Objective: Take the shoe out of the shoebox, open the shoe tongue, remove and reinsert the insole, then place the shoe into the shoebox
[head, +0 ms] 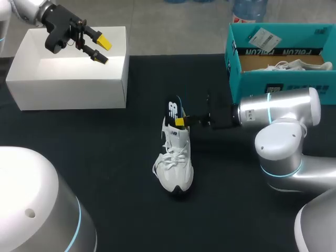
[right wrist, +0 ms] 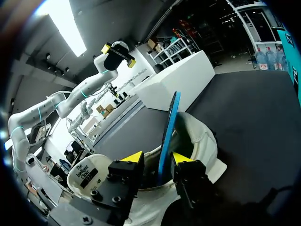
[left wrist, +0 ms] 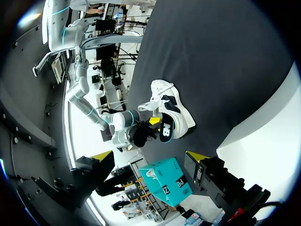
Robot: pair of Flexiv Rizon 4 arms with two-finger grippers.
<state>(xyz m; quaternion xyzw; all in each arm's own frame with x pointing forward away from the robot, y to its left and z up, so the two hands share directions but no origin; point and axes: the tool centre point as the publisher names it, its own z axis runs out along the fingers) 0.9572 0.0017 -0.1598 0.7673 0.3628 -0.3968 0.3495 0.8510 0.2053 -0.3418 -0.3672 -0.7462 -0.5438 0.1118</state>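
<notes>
Black on its upper face and blue along its thin edge, the insole (head: pixel 173 109) stood almost upright out of the heel of the shoe (head: pixel 175 163). The right gripper (head: pixel 181 122) stood open around it, with one yellow tip facing each face. The shoe, white with a padded collar and loose laces, lay on the dark matte tabletop (head: pixel 105 136), apart from the plain white box (head: pixel 68 86) and the teal cardboard shoebox (head: pixel 283 84). I judged the step to be the removing or the reinserting of the insole; which of the two, I cannot say. The insole looked thin and flexible, so the next move probably needed a straight path along the shoe, without folding it. The left gripper (head: pixel 101 49) hung above the white box, fingers spread, holding nothing.
</notes>
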